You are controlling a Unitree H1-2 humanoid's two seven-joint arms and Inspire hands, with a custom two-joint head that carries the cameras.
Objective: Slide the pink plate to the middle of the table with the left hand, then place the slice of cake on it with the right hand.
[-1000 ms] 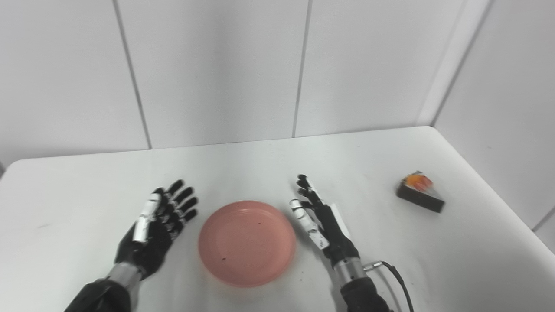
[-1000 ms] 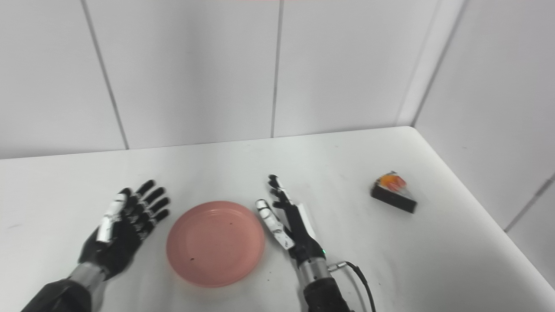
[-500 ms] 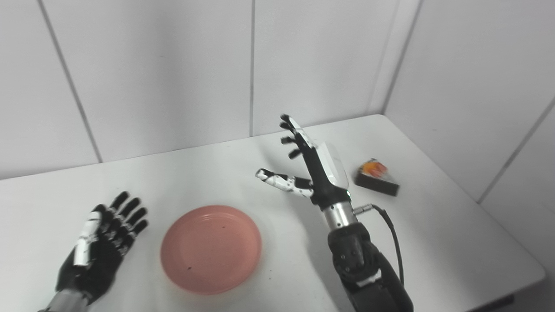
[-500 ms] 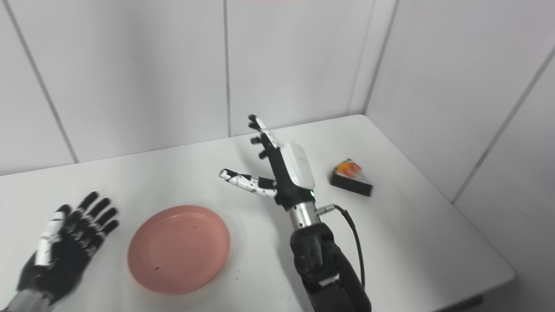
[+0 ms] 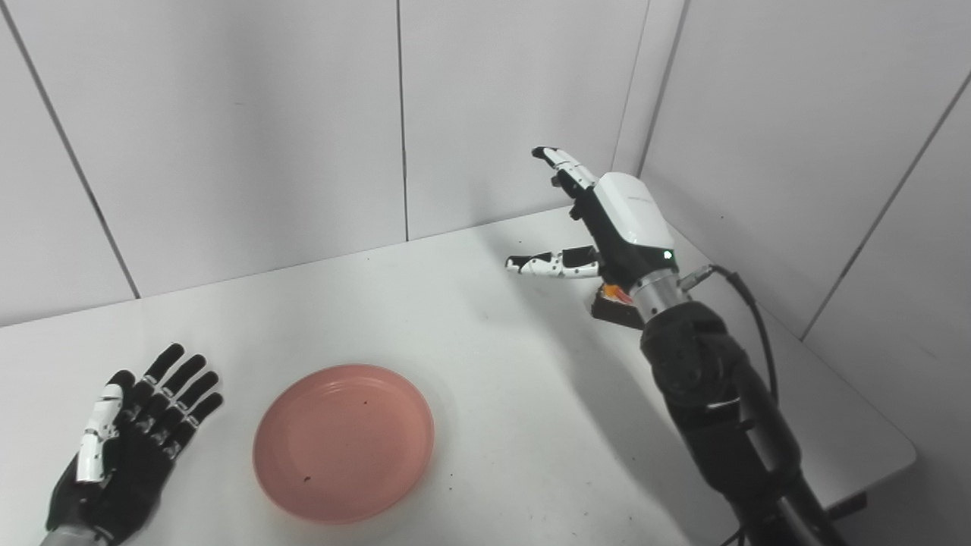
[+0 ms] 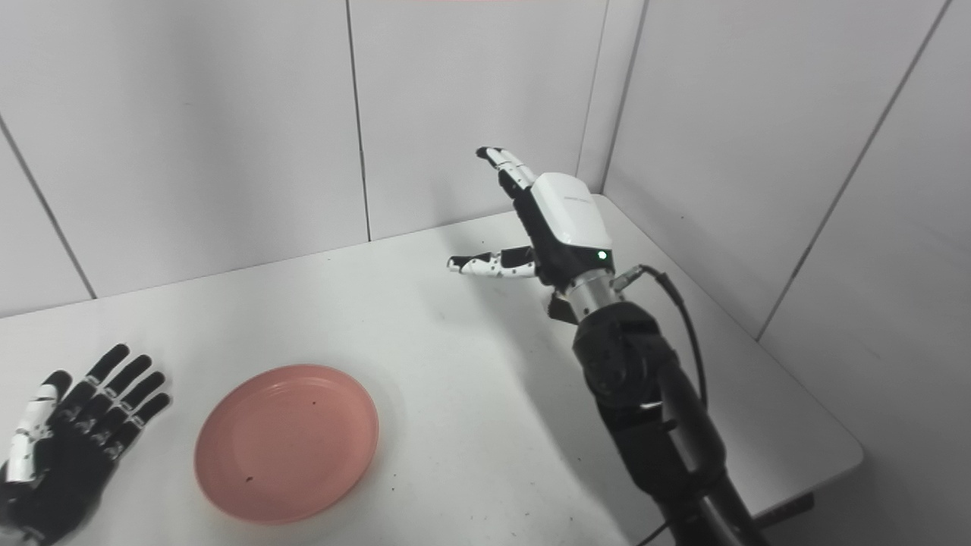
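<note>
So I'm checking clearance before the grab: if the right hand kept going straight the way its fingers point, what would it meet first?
Probably the back wall. The right hand is raised, open, fingers aimed up and away near the corner, passing above the cake slice, which sits under its wrist. Depth is unclear.

No readable text, labels, brands, numbers or signs anywhere in either view.
</note>
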